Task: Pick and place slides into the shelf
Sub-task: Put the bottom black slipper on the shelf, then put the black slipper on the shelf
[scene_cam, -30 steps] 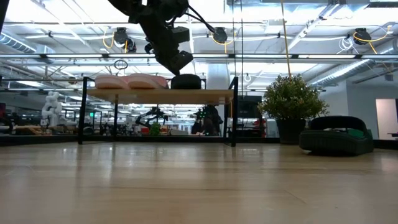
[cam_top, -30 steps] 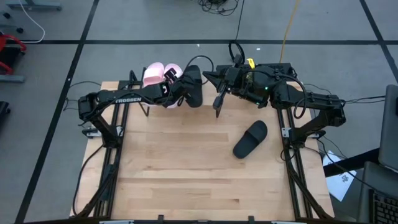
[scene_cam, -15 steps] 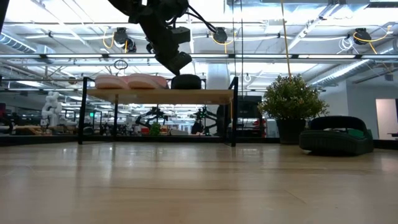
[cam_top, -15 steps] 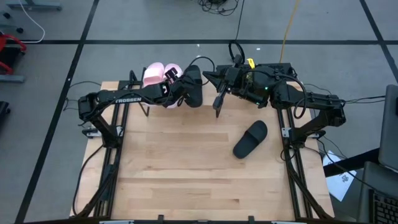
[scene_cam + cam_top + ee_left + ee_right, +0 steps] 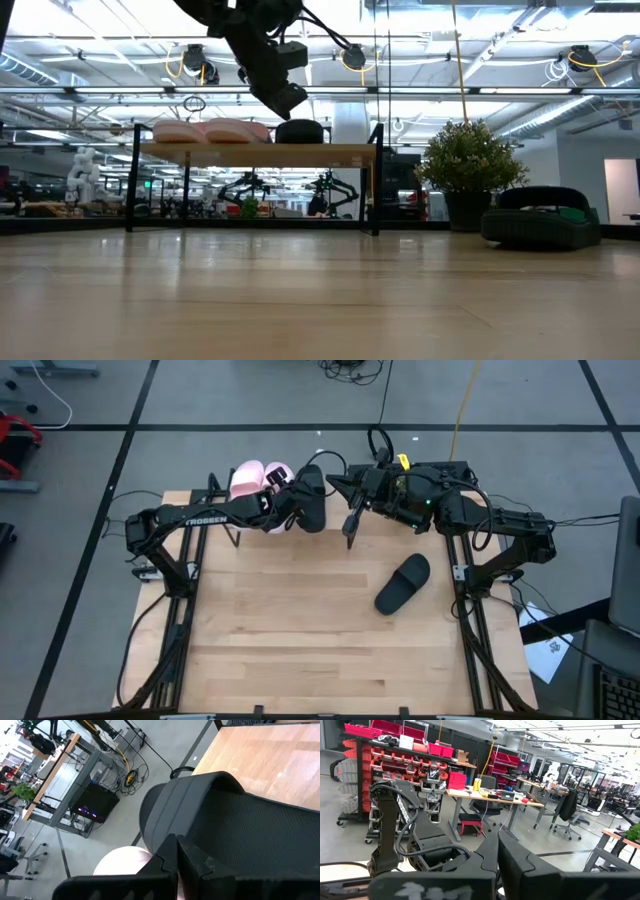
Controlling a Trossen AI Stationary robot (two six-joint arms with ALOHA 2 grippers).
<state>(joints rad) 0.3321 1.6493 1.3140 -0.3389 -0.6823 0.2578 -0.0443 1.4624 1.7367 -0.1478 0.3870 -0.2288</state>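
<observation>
Two pale pink slides (image 5: pixel 245 480) (image 5: pixel 277 475) lie side by side on the shelf (image 5: pixel 255 153), soles down. A black slide (image 5: pixel 312 500) (image 5: pixel 300 130) rests on the plank beside them. My left gripper (image 5: pixel 292 498) (image 5: pixel 283 105) (image 5: pixel 178 855) is shut and hangs just above this black slide (image 5: pixel 235 820), with a gap between them in the low view. The second black slide (image 5: pixel 403 582) lies flat on the tabletop toward the right edge. My right gripper (image 5: pixel 349 525) (image 5: pixel 498 852) is shut and waits in the air near the shelf's right end.
The shelf stands at the table's far edge on thin black legs (image 5: pixel 377 180). Both arms crowd the space above it. The wide wooden tabletop (image 5: pixel 300 630) stretches toward the near edge. Beyond the table are a plant (image 5: pixel 468 160), benches and racks.
</observation>
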